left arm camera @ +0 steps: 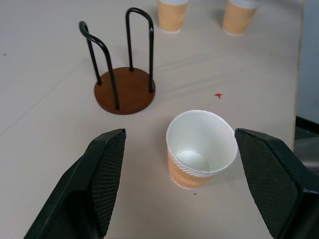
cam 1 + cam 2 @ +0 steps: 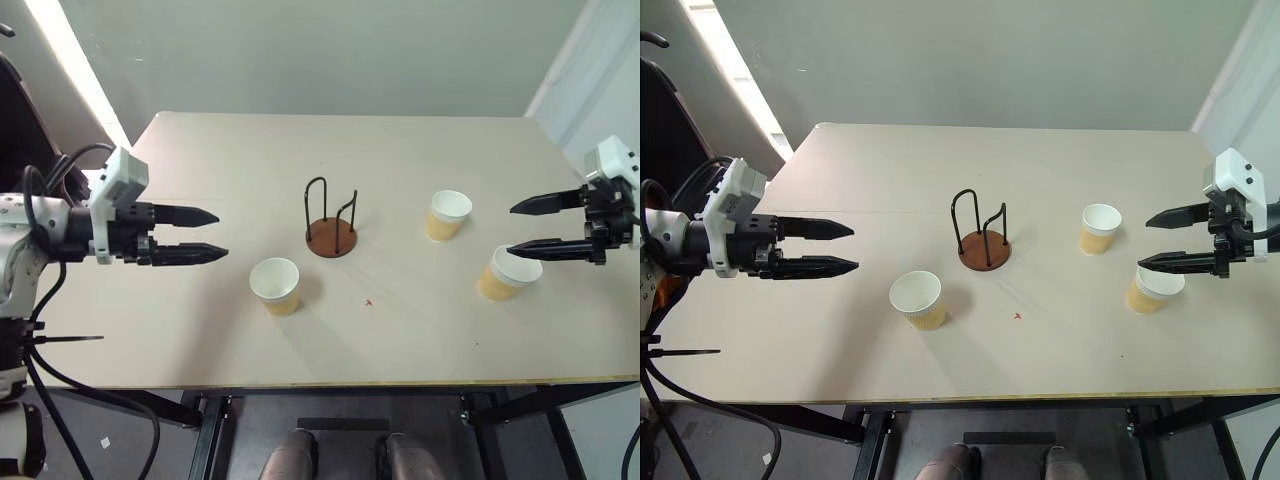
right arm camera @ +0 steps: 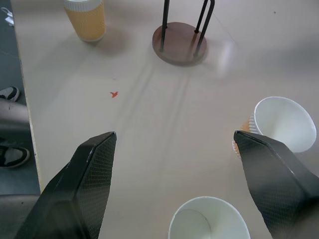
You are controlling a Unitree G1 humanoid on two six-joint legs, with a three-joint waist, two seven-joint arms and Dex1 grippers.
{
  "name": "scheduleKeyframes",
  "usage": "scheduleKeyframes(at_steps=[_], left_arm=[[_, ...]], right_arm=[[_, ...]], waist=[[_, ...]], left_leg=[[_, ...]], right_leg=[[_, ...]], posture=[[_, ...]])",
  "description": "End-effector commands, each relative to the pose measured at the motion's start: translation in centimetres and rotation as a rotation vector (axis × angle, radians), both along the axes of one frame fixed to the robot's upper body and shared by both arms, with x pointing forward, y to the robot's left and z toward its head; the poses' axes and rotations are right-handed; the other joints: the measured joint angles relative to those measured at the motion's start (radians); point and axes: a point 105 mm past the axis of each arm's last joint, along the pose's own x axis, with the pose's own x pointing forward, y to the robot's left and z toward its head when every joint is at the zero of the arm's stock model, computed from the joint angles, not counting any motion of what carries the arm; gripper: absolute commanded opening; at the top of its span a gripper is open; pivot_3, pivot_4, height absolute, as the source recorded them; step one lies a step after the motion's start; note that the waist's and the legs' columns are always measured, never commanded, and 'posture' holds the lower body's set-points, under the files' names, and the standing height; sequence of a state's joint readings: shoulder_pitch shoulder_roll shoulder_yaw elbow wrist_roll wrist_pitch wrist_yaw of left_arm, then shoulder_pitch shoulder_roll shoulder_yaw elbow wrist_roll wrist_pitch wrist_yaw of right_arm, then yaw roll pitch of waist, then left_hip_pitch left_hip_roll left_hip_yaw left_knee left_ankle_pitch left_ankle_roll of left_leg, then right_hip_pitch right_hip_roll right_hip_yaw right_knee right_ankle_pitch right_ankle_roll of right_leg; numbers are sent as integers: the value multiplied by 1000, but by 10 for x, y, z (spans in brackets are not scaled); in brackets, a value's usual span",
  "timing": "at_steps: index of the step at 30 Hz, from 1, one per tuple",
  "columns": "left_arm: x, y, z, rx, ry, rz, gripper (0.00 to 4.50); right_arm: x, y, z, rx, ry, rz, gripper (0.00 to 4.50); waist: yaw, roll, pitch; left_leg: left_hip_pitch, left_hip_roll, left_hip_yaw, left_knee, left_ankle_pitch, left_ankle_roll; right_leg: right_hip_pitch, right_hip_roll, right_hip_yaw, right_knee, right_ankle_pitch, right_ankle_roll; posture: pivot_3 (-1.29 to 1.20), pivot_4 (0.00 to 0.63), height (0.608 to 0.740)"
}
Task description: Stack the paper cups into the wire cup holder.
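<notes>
The left gripper [image 2: 218, 235] hangs spread and empty over the table [image 2: 420, 150], one cup [image 2: 275, 285] just ahead of its fingertips and the holder [image 2: 331, 222] beyond that. The right gripper [image 2: 522, 229] is likewise spread and empty, a second cup [image 2: 505, 273] right under its fingers, a third [image 2: 447, 215] toward the holder. All cups stand upright, mouths up; the holder's wire loops rise vertically, with no cup in them.
</notes>
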State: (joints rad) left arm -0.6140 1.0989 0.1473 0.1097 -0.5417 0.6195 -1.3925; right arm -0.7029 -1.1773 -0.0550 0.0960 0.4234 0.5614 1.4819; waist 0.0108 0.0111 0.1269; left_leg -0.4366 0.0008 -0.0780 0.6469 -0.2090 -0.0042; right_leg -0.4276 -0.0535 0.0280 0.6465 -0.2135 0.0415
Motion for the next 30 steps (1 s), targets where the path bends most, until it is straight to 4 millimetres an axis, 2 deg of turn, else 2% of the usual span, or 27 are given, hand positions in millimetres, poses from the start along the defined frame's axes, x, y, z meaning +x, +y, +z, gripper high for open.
scheduleKeyframes(at_steps=[1, 7, 10, 15, 17, 21, 25, 30], left_arm=[[3, -2, 12, 7, -61, -2, 3725], [20, -9, 12, -18, -93, 22, 3725], [48, -24, 4, -24, -129, 98, 3725], [75, -46, -10, -26, -143, 148, 3725], [85, -55, -14, -27, -143, 172, 3725], [106, -66, -28, 16, -137, 230, 3725], [114, -76, -29, -7, -128, 235, 3725], [125, -99, -29, -52, -119, 249, 3725]], right_arm=[[-5, 2, 13, 16, -57, 10, 3919], [-10, 10, 18, 35, -74, 22, 3919], [-6, 24, 25, 73, -142, 23, 3919], [7, 44, 24, 113, -225, -34, 3919], [5, 56, 20, 133, -216, -15, 3919], [-1, 74, 6, 138, -183, 8, 3919], [-6, 79, 2, 145, -167, 6, 3919], [-8, 84, 0, 153, -152, 13, 3919]], waist=[[1, 0, 0], [1, 0, 0], [2, 0, 0], [1, 0, 0], [1, 0, 0], [1, 0, 0], [3, -1, 0], [11, -1, 0]], left_leg=[[0, 0, 0, 0, 0, 0], [0, 0, 0, 0, 0, 0], [1, 0, 0, 0, 1, 0], [1, -1, 0, 2, 1, 1], [1, -1, 0, 2, 1, 1], [1, -1, 0, 2, 2, 1], [0, -1, 1, 3, 4, -2], [-1, -2, 1, 4, 6, -6]], right_leg=[[0, 0, 0, 0, 0, 0], [0, 0, 0, 0, 0, 0], [1, 0, 0, 0, 0, 0], [3, -1, 0, -1, 4, 4], [3, -1, 0, -1, 8, 11], [3, -1, -1, -2, 8, 12], [3, -1, 0, -4, 9, 13], [4, -1, 0, -4, 8, 16]], posture=[[0, 150, 740], [0, 150, 740], [0, 150, 740], [0, 150, 740], [0, 150, 740], [0, 150, 740], [0, 150, 740], [0, 150, 740]])
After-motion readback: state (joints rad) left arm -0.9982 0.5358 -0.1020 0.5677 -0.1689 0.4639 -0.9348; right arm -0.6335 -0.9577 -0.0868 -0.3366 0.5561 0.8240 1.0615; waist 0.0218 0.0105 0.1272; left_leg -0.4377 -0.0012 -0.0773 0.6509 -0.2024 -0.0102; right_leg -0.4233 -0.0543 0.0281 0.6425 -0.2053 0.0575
